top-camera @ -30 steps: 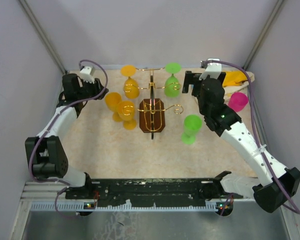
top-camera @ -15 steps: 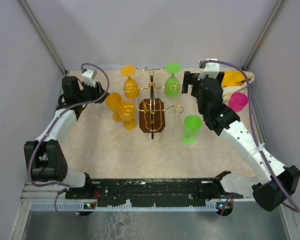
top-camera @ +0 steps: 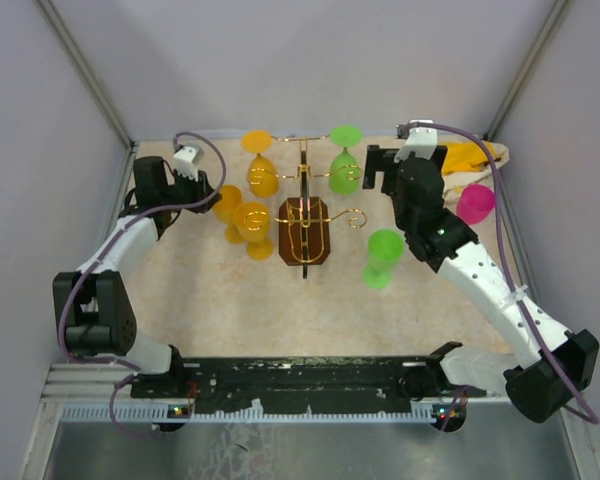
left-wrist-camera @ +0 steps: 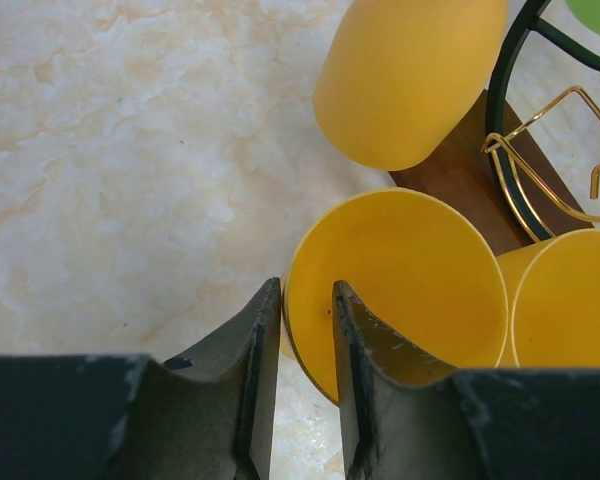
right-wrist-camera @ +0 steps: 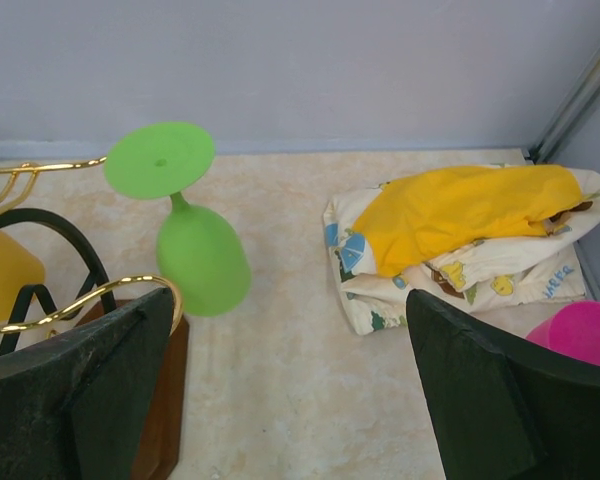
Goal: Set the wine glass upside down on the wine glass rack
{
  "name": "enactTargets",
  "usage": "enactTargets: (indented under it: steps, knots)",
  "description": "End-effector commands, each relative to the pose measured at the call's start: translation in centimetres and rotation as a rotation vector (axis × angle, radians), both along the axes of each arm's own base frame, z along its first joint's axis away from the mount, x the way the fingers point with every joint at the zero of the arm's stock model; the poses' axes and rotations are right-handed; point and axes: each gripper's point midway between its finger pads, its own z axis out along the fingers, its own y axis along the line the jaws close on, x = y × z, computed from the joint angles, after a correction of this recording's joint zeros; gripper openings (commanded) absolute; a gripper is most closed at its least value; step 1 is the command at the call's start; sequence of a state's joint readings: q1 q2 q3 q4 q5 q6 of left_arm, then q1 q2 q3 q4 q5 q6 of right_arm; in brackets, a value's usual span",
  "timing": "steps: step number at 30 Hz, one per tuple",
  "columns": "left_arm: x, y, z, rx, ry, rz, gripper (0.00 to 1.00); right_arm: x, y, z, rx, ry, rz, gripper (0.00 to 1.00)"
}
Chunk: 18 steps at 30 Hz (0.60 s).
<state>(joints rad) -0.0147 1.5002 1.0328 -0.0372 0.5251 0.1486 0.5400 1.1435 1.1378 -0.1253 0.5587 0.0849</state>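
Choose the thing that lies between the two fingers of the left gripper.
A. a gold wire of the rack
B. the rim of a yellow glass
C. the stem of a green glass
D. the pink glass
B: in the left wrist view, the left gripper has one finger outside and one finger inside the rim of the yellow glass.

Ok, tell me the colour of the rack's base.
The rack's base is dark brown wood, and it shows best in the top external view.

A gold rack [top-camera: 304, 228] with a brown base, a yellow glass [left-wrist-camera: 400, 285] and a green glass [right-wrist-camera: 202, 258] are seen.
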Motion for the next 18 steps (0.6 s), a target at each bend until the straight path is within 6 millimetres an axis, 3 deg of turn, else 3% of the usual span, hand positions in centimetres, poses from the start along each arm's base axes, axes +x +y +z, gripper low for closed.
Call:
enactTargets:
  steps: [1, 5, 12, 18]
  knots:
    - [-0.5, -0.6, -1.1, 0.009, 0.02, -0.033, 0.27, -0.1, -0.5, 1.5, 0.014, -0.055, -0.011, 0.99]
    - [-0.4, -0.8, -0.7, -0.002, 0.014, -0.04, 0.01, -0.1, -0.5, 1.6, 0.014, -0.064, -0.012, 0.99]
    - [1.2, 1.4, 2.0, 0.041, -0.064, 0.105, 0.0, -0.2, -0.2, 2.9, 0.031, -0.086, 0.013, 0.99]
    - [2.3, 6.6, 6.6, 0.106, -0.199, 0.422, 0.0, -0.2, 2.3, 5.8, 0.07, -0.067, 0.135, 0.99]
